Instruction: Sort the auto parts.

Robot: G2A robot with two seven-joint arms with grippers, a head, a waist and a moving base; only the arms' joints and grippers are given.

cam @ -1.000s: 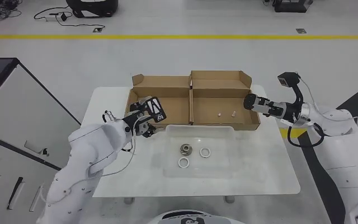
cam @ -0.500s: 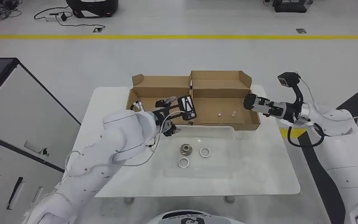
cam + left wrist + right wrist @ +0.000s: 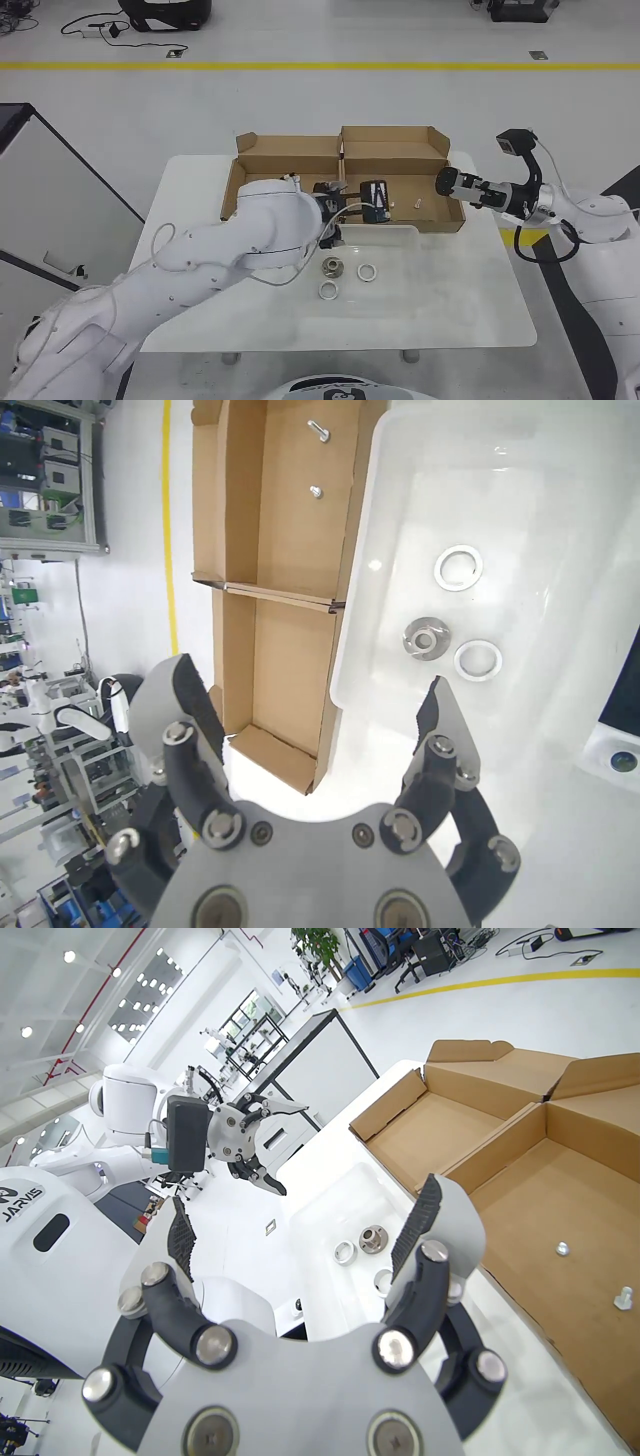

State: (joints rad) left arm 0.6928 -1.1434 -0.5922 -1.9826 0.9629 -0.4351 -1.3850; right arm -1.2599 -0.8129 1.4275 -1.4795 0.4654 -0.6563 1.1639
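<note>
A clear tray [image 3: 400,290] at the table's middle holds a metal flange [image 3: 331,266] and two rings [image 3: 367,271] [image 3: 327,290]. In the left wrist view the flange [image 3: 425,640] lies left of the rings [image 3: 458,566] [image 3: 478,660]. Two bolts [image 3: 394,204] [image 3: 416,201] lie in the right cardboard box [image 3: 400,185]; the left box [image 3: 265,185] is partly hidden by the arm. My left gripper [image 3: 310,672] hangs open and empty high over the tray's left end, also seen as the left gripper [image 3: 335,203]. My right gripper [image 3: 304,1190] is open and empty by the right box's right wall [image 3: 445,183].
The two boxes stand side by side along the table's back, their flaps up. Bare white tabletop [image 3: 470,300] runs to the right of the tray and along the front edge.
My left arm has swung from the table's left side rightward, across the left box to above the tray's back-left corner. The right arm has stayed put.
</note>
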